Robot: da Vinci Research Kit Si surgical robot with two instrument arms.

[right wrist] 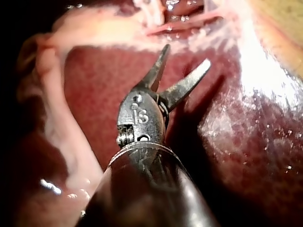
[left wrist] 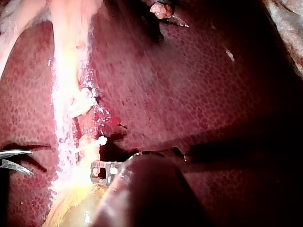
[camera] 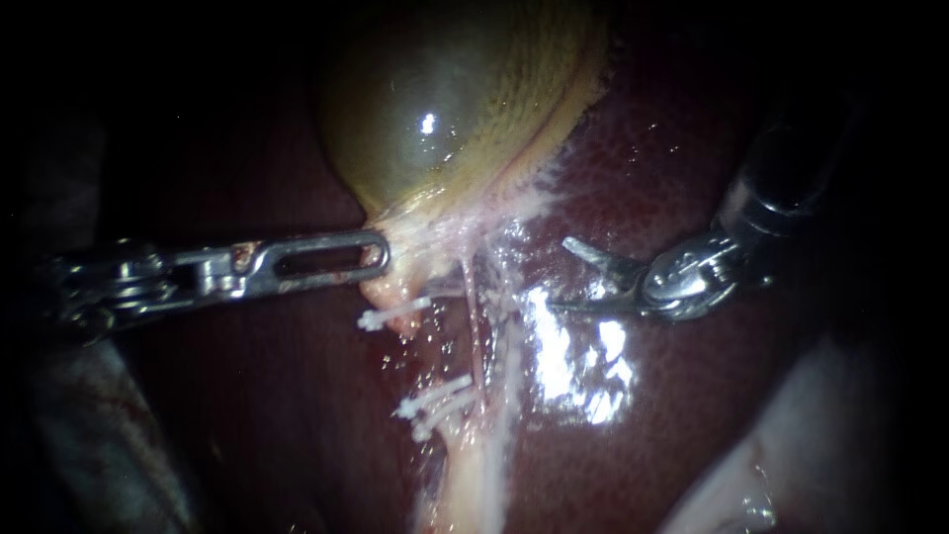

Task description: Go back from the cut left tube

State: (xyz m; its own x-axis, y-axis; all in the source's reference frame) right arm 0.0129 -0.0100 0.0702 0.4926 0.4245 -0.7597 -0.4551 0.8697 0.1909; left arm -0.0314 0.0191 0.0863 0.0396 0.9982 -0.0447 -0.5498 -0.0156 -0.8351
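The greenish gallbladder point(camera: 435, 109) hangs over dark red liver point(camera: 692, 396). My left instrument point(camera: 379, 255) comes in level from the left, its slotted jaws shut on the gallbladder's neck; the left wrist view shows the same hold point(left wrist: 98, 171). Below the neck, the left tube is parted between an upper white clip point(camera: 390, 314) and lower white clips point(camera: 430, 400). A thin tube point(camera: 472, 316) runs unbroken just right of them. My right instrument point(camera: 560, 274) has curved blades standing open over the liver, right of the tubes and touching nothing; they gape in the right wrist view point(right wrist: 187, 54).
Pale stalk tissue point(camera: 474, 475) runs down from the clips. Wet glare point(camera: 578, 366) lies on the liver under the right blades. Pale fatty tissue point(camera: 751, 475) lies at the lower right. In the left wrist view the open blades point(left wrist: 14, 160) show beyond the stalk.
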